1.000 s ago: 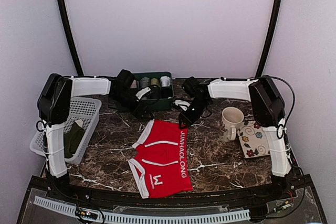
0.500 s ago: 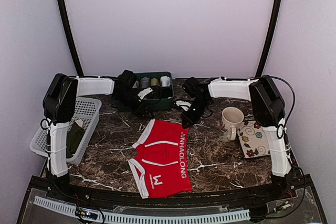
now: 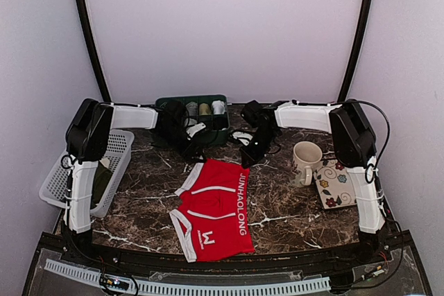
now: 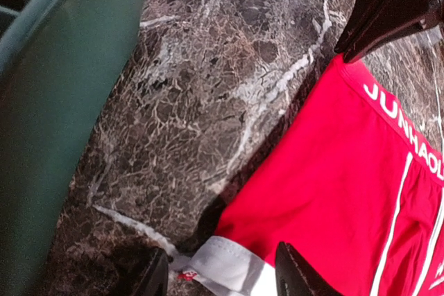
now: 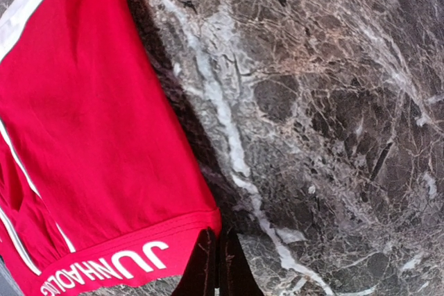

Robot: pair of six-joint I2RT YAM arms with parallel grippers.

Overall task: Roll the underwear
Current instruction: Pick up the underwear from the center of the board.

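The red underwear (image 3: 215, 209) lies flat on the marble table, with its white-lettered waistband along the right side. My left gripper (image 3: 196, 149) is at the garment's far left corner. In the left wrist view it (image 4: 222, 279) is open, and the white-trimmed leg hem (image 4: 229, 268) lies between its fingers. My right gripper (image 3: 247, 159) is at the far right corner. In the right wrist view it (image 5: 218, 261) is shut, its tips pinching the waistband corner (image 5: 205, 223) of the underwear (image 5: 90, 136). The left wrist view shows that gripper (image 4: 388, 12) touching the same corner.
A green bin (image 3: 166, 105) with rolled garments stands at the back, just behind the left gripper, and shows as a green wall (image 4: 55, 102) in the left wrist view. A white basket (image 3: 118, 145) holding a dark garment sits at the left. A mug (image 3: 305, 161) and a floral tile (image 3: 336, 181) are at the right.
The left arm has lowered its gripper to the underwear's far left corner with its jaws narrowing. The right gripper has closed on the waistband corner.
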